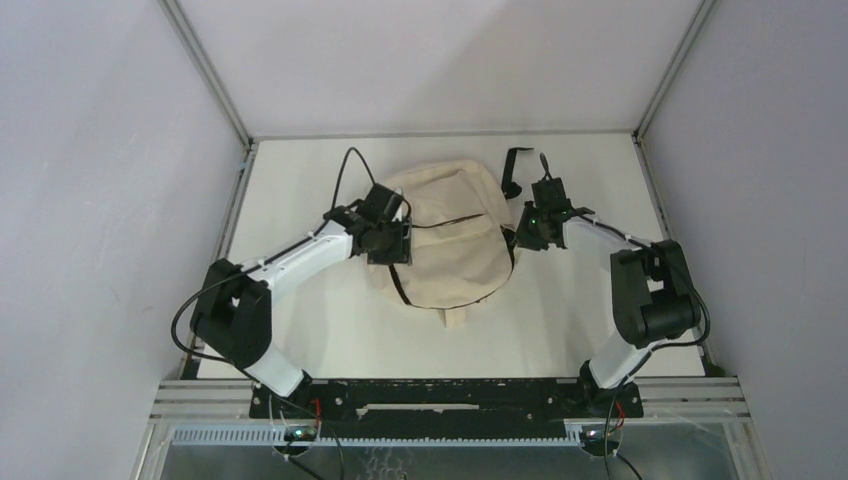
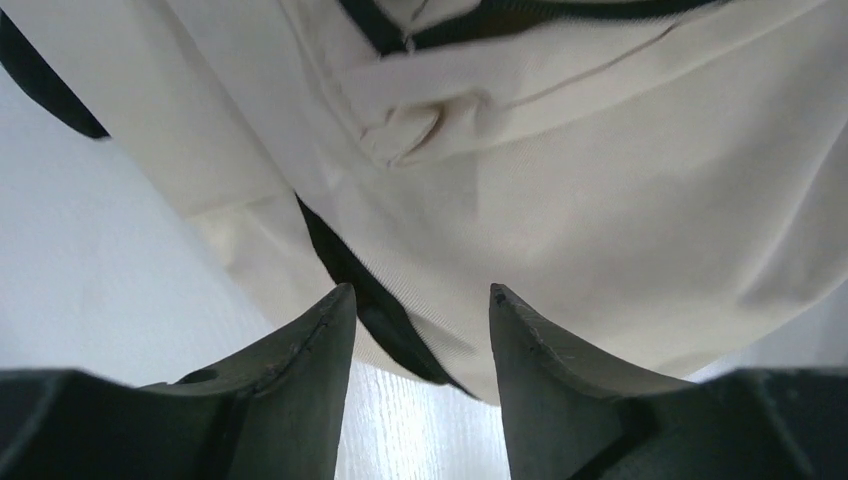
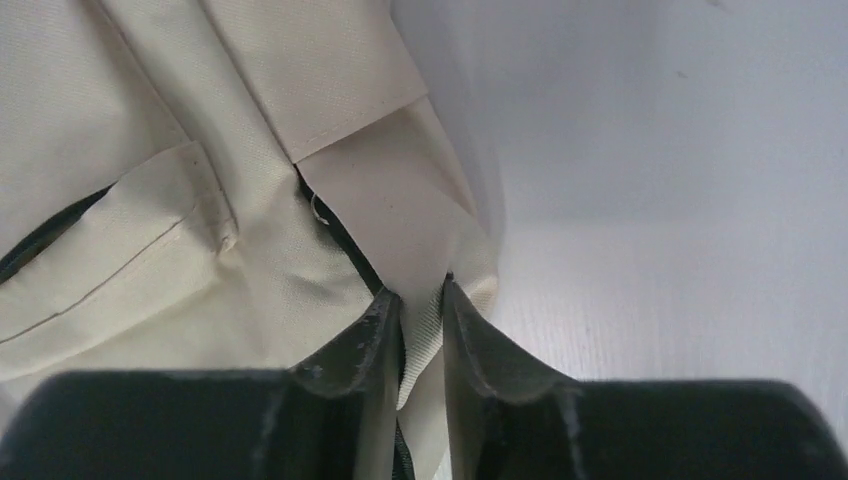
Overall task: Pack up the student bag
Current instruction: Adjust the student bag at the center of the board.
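Student bag [image 1: 455,250], cream with black zipper trim, is laid rumpled on the worktop [image 1: 320,330]; its fabric edge is pinched by the right claw [image 3: 421,300], while the left claw [image 2: 420,300] is held spread.

Both arms reach away from the near edge and inward, with their elbows bent outward. The left gripper [image 2: 420,300] holds its fingers spread apart. The right gripper [image 3: 420,295] has its fingers nearly together, pinching a fold of the student bag [image 3: 150,230].
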Controlling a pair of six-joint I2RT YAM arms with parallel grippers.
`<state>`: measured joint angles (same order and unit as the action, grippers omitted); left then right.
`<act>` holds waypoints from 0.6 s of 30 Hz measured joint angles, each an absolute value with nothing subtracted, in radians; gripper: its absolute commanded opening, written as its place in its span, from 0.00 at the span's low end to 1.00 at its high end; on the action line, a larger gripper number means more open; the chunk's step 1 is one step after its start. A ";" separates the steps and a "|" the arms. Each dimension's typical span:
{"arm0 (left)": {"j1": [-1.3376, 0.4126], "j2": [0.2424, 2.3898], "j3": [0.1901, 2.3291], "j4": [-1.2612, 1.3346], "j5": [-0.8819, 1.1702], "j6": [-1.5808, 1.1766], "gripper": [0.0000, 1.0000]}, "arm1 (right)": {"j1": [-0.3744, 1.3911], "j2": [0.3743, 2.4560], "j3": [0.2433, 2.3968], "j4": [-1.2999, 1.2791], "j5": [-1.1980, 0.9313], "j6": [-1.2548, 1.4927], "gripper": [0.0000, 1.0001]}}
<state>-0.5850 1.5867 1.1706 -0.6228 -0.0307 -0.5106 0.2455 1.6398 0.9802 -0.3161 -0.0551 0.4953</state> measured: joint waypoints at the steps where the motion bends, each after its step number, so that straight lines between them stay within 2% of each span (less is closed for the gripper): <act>1: -0.592 1.584 1.151 -0.620 -0.026 -0.516 0.60 | 0.239 1.658 0.981 -0.307 -0.065 0.507 0.07; 2: -0.598 1.581 1.132 -0.616 -0.022 -0.521 0.62 | 0.231 1.666 0.981 -0.302 -0.070 0.504 0.00; 5: -0.614 1.551 1.049 -0.604 -0.015 -0.536 0.68 | 0.224 1.681 0.981 -0.301 -0.069 0.503 0.00; 11: -0.617 1.459 0.908 -0.542 0.055 -0.587 0.71 | 0.226 1.629 0.934 -0.283 -0.069 0.503 0.00; 13: -0.618 1.463 0.885 -0.495 0.084 -0.604 0.65 | 0.243 1.572 0.885 -0.284 -0.068 0.504 0.00; 15: -0.618 1.486 0.879 -0.466 0.107 -0.616 0.55 | 0.265 1.519 0.844 -0.292 -0.052 0.506 0.00; 18: -0.618 1.546 0.881 -0.423 0.135 -0.630 0.32 | 0.317 1.442 0.779 -0.299 -0.019 0.525 0.00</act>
